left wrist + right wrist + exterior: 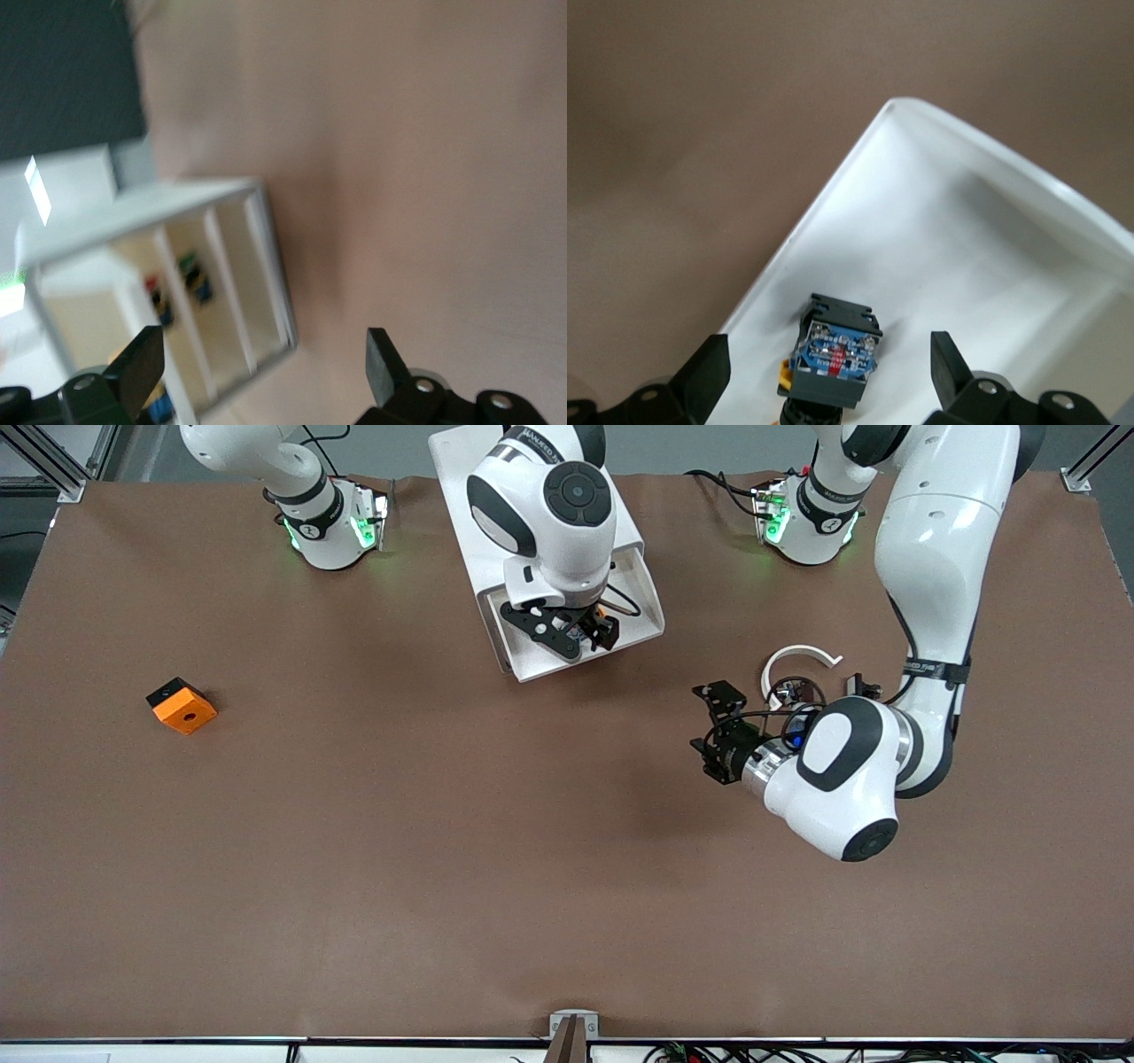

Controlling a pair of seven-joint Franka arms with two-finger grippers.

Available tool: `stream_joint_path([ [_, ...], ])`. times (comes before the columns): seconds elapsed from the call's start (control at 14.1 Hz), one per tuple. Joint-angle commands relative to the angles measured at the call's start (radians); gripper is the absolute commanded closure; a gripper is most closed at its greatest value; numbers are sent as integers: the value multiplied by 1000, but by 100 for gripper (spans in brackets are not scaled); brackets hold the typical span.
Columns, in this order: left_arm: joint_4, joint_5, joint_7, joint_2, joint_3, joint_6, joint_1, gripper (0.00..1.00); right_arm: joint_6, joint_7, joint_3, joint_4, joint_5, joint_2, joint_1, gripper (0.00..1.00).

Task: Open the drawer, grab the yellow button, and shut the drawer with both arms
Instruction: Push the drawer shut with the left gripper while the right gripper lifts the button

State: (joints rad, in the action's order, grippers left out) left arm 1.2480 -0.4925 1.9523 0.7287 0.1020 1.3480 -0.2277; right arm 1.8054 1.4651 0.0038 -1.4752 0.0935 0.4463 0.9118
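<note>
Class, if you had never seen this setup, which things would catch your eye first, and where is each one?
First, the right gripper, fingers open, reaching down into the pulled-out drawer of the white cabinet between the arm bases, right over the button. Next, the left gripper, open above bare table beside a white curved band. Last, the orange block alone toward the right arm's end.

Brown mat (443, 868) covers table; grey floor past top edge; aluminium frame posts (53, 460) at corners
</note>
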Motion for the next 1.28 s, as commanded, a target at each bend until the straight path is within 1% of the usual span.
stream_joint_path([
  [0.0,10,112,-151,-60,4,-9,-15,0,-3,15,-8,21,0,18,24,0],
  [0.07,10,127,-171,-60,-1,-9,-13,0,-5,14,-8,21,2,18,24,15],
  [0.14,8,179,-229,-77,7,-3,-13,0,-5,12,-8,21,2,18,22,36],
  [0.21,11,211,-298,-96,5,-1,-16,0,-5,3,-8,21,2,20,22,50],
  [0.36,14,224,-425,-120,11,-1,-10,0,-6,-2,-8,21,2,18,21,73],
  [0.43,19,253,-497,-142,13,-1,-10,0,-6,-2,-8,21,0,18,19,84],
  [0.5,25,276,-568,-162,25,-1,-12,0,-6,-3,-8,21,0,18,16,93],
  [0.57,40,290,-614,-176,33,-1,-12,0,-6,-3,-8,21,0,18,15,98],
  [0.71,70,321,-682,-198,57,14,-13,0,-6,-3,-8,23,-1,18,12,99],
  [0.85,137,374,-739,-235,106,68,-13,0,-11,-6,-8,27,-1,17,6,99],
  [1.0,265,428,-785,-303,163,169,-7,0,-17,-14,-10,33,5,11,-10,99],
  [1.14,397,434,-840,-379,166,265,-5,0,-37,-14,-8,53,6,5,-31,98],
  [1.21,457,434,-854,-412,168,320,-8,0,-79,-15,-8,82,6,5,-42,98],
])
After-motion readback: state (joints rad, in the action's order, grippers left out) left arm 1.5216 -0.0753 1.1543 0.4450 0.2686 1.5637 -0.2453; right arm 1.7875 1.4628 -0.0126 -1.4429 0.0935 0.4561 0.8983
